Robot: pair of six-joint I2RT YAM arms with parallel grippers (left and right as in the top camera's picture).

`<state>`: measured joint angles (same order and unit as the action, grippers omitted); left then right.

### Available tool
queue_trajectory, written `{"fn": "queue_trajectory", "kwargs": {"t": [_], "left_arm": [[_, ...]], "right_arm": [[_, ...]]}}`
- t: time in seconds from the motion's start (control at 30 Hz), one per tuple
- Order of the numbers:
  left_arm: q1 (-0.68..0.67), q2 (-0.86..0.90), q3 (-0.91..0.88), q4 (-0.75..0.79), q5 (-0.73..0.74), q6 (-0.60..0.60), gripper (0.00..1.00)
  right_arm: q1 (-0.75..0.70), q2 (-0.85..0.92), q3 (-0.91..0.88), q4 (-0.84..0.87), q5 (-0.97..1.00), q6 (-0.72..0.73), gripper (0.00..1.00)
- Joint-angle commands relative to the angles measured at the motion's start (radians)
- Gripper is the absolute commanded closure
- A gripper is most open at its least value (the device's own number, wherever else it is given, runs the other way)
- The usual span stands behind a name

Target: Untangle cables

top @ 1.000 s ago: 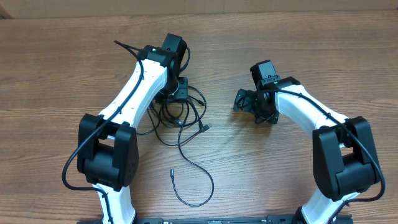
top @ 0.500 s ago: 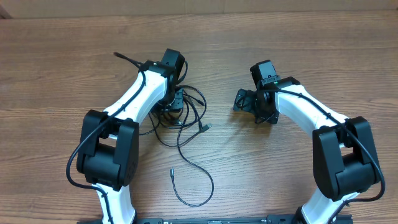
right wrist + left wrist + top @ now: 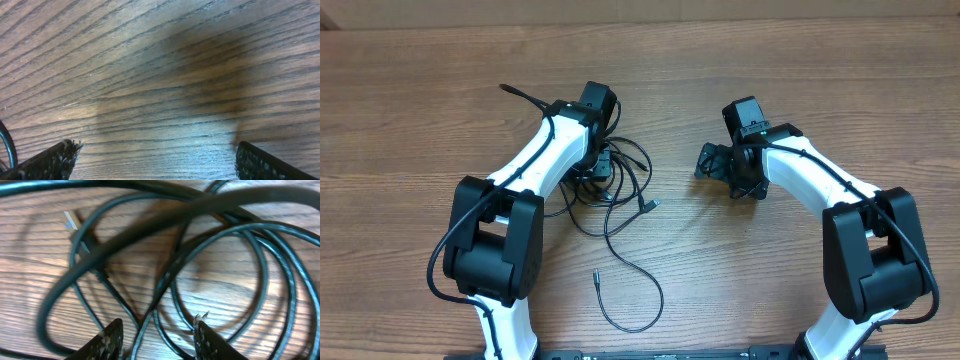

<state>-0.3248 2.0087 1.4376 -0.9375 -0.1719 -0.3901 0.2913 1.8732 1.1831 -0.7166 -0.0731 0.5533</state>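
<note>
Nearest, on the robot's side of the cables (image 3: pixel 620 182), a loose tail (image 3: pixel 642 300) loops across the wood. Its plug (image 3: pixel 595 275) lies free.

Left fingers (image 3: pixel 110 342) are partly open and low over the cables, straddling a couple of strands and clamped on nothing.

Risk: closing here could pinch two strands together. A lift would then cinch the knot or drag the whole bundle.

Right fingers (image 3: pixel 50 162) are spread wide and empty, over bare bench (image 3: pixel 800 80) well right of the cables.

There is open wood right of and beyond the cables. The far edge is well apart from them.
</note>
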Motion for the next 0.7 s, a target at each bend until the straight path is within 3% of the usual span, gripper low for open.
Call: {"fn": "queue_trajectory", "kwargs": {"t": [0.0, 0.67], "left_arm": [[0.006, -0.008, -0.008, 0.002, -0.051, 0.001, 0.55], [0.006, -0.008, -0.045, 0.025, 0.075, 0.001, 0.7]], "right_arm": [[0.001, 0.003, 0.014, 0.005, 0.009, 0.0, 0.0], [0.001, 0.003, 0.014, 0.005, 0.009, 0.0, 0.0]]}}
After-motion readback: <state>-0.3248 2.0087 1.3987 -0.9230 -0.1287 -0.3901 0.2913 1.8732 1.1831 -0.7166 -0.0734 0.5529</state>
